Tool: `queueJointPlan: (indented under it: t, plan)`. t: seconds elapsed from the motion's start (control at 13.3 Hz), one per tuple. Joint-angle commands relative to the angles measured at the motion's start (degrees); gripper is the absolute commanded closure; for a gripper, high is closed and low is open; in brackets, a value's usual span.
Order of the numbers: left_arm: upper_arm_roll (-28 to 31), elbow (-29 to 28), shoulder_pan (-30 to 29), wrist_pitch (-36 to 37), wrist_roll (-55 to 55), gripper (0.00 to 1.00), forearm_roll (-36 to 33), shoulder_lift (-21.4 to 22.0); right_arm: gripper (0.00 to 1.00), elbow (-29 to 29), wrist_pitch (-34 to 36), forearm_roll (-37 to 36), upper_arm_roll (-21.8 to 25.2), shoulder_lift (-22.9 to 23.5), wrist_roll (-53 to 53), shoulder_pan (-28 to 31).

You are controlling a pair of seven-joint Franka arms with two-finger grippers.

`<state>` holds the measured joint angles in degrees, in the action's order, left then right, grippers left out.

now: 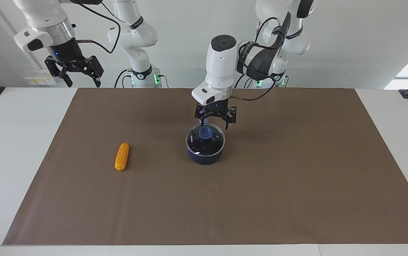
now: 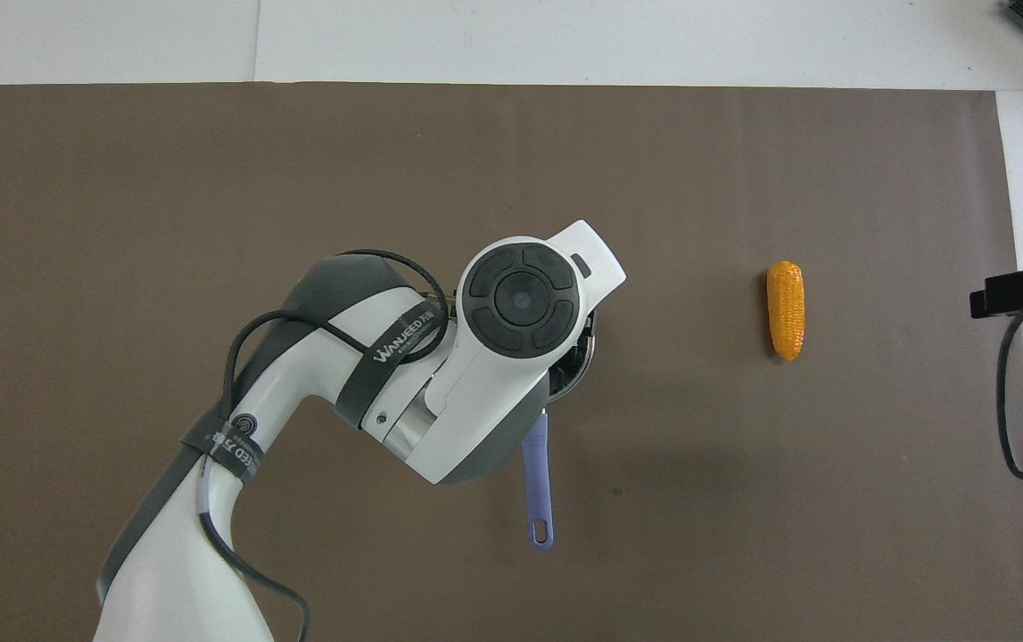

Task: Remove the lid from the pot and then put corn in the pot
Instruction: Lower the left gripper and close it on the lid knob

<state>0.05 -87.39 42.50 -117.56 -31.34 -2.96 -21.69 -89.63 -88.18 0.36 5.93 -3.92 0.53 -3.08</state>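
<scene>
Right now, step in hand: lid removal, not yet done; nothing has gone into the pot.
Lid: the lid [image 1: 205, 139] sits on the pot [image 1: 205, 155] at mid-frame in the facing view, blue knob up.
Pot: its handle [image 2: 537, 481] points toward the robots, low of centre in the overhead view.
Left gripper: the left gripper [image 1: 215, 121] hangs just above the knob, fingers spread wide, holding nothing.
Next move, as I judge it: drop straight down, pinch the knob, lift clear.
Corn: the corn [image 1: 122, 156] lies on the brown mat [image 1: 296, 185], left of centre in the facing view, well apart from the pot.
Right gripper: the right gripper [image 1: 79, 76] waits raised at upper left, fingers apart, empty.
Obstacles: none that I can see between corn and pot.
</scene>
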Motion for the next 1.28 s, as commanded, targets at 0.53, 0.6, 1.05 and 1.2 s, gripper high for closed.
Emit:
queueJointPlan:
  t: [0.53, 0.6, 1.05, 1.2]
  plan:
    - [1.0, -4.4, 2.2, -3.1, -1.4, 0.0, -1.0, -1.5, 0.0, 0.1, -0.2, 0.3, -0.1, -0.3, 1.1, 0.4]
    - [1.0, -4.5, 2.3, -3.2, -2.3, 0.03, -1.0, -1.5, 0.0, 0.1, -0.1, 0.3, -0.1, -0.3, 1.1, 0.4]
    - [1.2, -4.6, 2.6, -2.8, -4.3, 0.24, -1.1, -1.3, 0.0, 0.1, -0.2, 0.3, -0.1, -0.3, 1.1, 0.4]
    - [1.2, -4.6, 2.6, -1.4, -4.3, 0.26, -1.2, -1.3, 0.0, 0.1, -0.2, 0.3, -0.1, -0.3, 1.1, 0.4]
